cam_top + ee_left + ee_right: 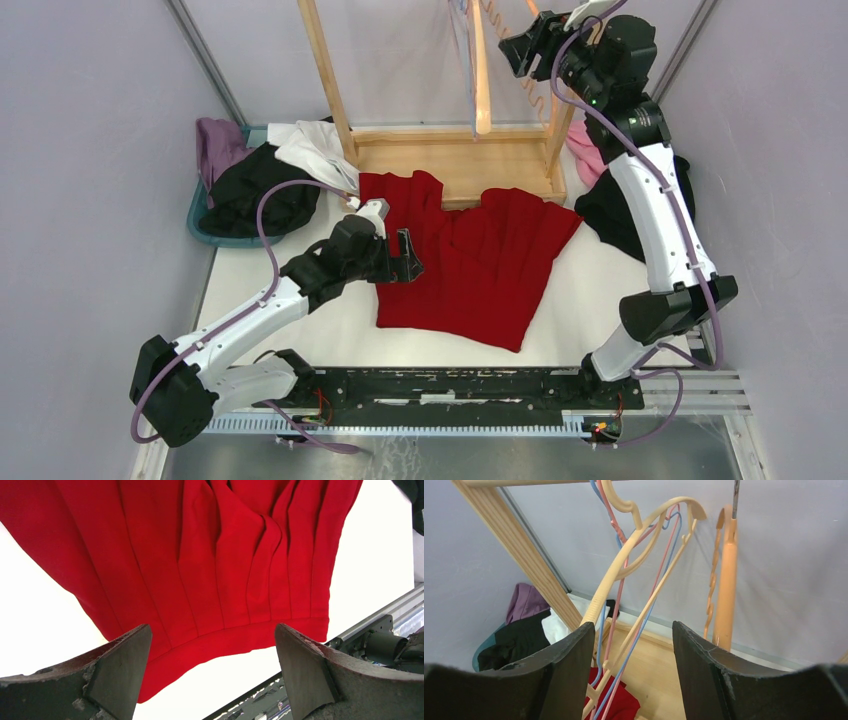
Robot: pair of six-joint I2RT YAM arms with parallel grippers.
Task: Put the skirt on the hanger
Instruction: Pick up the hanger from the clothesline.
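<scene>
Wide-spread and dark, the left fingers loom at the bottom of the left wrist view. Right between them lies the banded edge of the red skirt, with nothing pinched; they hover well above the cloth. From overhead, the skirt is spread flat on the white worktop, pleats fanned out. Its far edge sits up against the base of the wooden rack, and a teal basket of other clothes is off to the left. Up at the far right, the right fingers are raised near the top of the rack, standing partly apart and gripping nothing I can make out. A cream hanger dangles in the gap between them, thin pink and blue wire hangers crowding in beside it. So it's early: hanger not yet fetched, skirt not yet lifted, and this looks like the reach-and-grab stage on both sides. Next, the right fingers need to close on that cream hanger alone and unhook it, while the left drops and pinches the band cleanly. The risk, I'd say, is a wire neighbour coming off with it.
</scene>
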